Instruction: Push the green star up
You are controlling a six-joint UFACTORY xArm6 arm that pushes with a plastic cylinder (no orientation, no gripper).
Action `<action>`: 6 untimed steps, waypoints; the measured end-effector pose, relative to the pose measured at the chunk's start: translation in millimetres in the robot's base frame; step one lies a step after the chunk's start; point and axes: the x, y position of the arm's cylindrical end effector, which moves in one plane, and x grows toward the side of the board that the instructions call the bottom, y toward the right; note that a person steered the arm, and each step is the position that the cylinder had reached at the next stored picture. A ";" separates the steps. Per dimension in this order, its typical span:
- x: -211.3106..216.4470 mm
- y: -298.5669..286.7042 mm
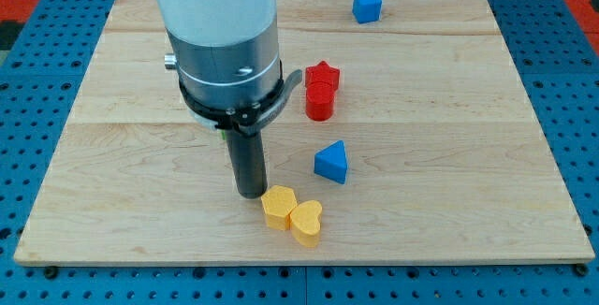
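Note:
Only a sliver of the green star shows in the camera view, beside the arm just below its wide body; the wide arm body [220, 34] hides part of the board's upper left middle. My tip [250, 194] rests on the board at the lower middle. It stands just to the upper left of a yellow block [278, 206], close to it or touching it. A yellow heart [306, 222] lies against that yellow block on its lower right.
A blue triangular block [330, 162] sits right of my tip. A red star [322, 74] and a red cylinder [319, 103] stand together above it. A blue cube [367, 6] sits near the board's top edge. The wooden board [468, 155] lies on a blue pegboard.

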 end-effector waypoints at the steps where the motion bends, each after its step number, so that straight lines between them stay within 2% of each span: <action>1: -27.6 -0.4; 2: -39.8 -31.7; 3: -50.8 -39.3; 4: -77.6 -21.6; 6: -125.0 -51.5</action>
